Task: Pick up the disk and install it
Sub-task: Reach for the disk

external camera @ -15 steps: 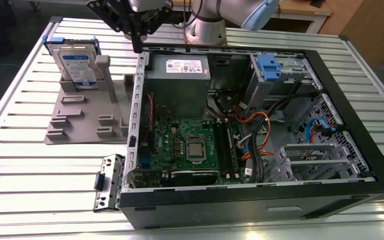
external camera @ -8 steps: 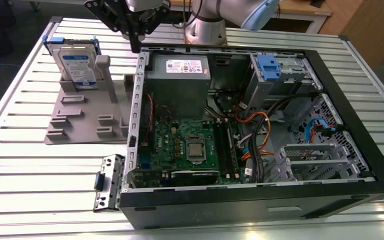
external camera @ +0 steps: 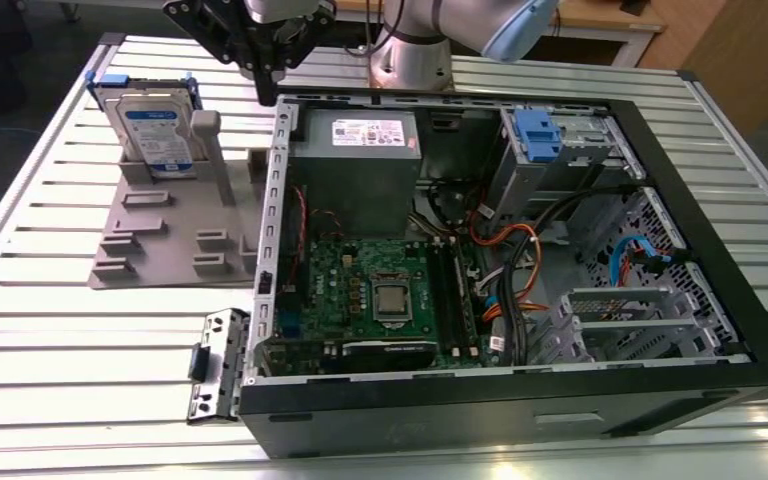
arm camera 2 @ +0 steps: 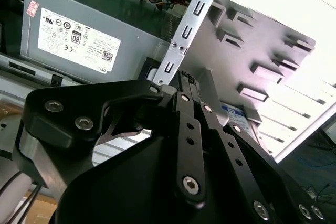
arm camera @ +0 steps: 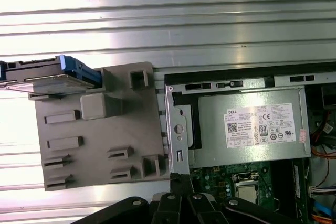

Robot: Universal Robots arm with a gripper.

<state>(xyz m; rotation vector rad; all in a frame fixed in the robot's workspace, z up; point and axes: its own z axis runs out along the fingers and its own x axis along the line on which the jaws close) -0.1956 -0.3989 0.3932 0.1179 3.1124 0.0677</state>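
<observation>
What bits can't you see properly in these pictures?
- The disk: in the second wrist view the gripper covers all but a corner of its label.
- The disk's label: in the first wrist view the disk shows edge-on and the picture's edge cuts it off.
- The arm: in the exterior view the top edge cuts it off.

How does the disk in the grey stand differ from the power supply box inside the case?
The disk stands on edge in the grey stand, outside the case; the power supply box sits inside it. The disk is thin and smaller; the box is bulkier. The disk has a blue frame and a white-and-blue label; the box has only a white sticker. Both are grey, rectangular and labelled.
</observation>
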